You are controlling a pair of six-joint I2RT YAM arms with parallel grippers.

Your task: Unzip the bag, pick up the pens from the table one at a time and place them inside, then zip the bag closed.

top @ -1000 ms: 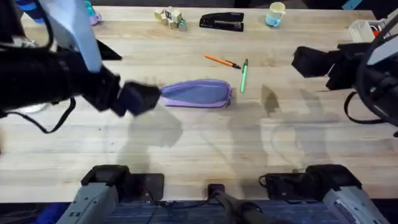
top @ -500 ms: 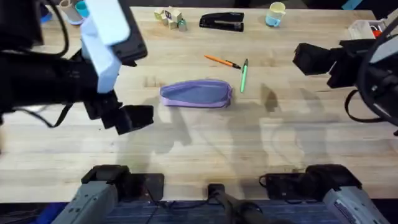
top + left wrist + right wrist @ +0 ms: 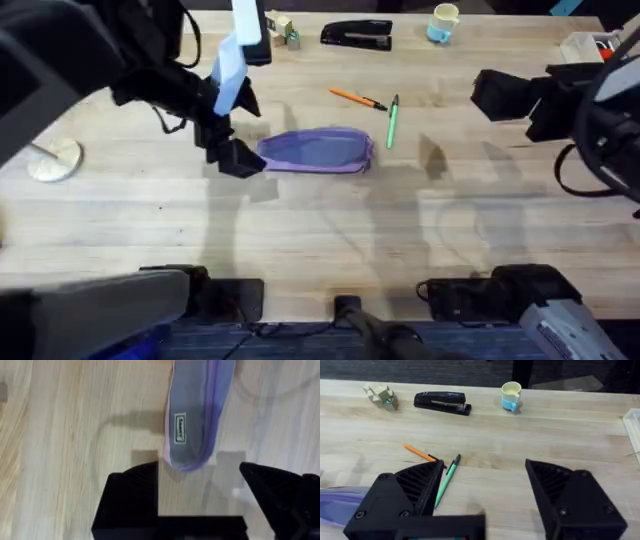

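Note:
The lavender bag (image 3: 316, 150) lies lengthwise in the middle of the table (image 3: 330, 230), its zipper along the top. My left gripper (image 3: 238, 158) is at the bag's left end. In the left wrist view this gripper (image 3: 200, 487) is open, and the end of the bag (image 3: 192, 420) reaches just into the gap between the black fingers (image 3: 131, 495). The orange pen (image 3: 355, 98) and the green pen (image 3: 392, 121) lie behind the bag's right end. My right gripper (image 3: 482, 96) hovers open off to the right, with the green pen (image 3: 447, 479) and orange pen (image 3: 421, 453) ahead of it.
A black stapler (image 3: 356, 35), small wooden blocks (image 3: 278, 27) and a mug (image 3: 443, 22) stand along the far edge. A white box (image 3: 583, 46) sits at the far right. A pale round object (image 3: 55, 158) lies at the left.
The left arm pulled back to the front left of the bag, then swung round and returned to the bag's left end. The right arm, the bag and the pens have not moved.

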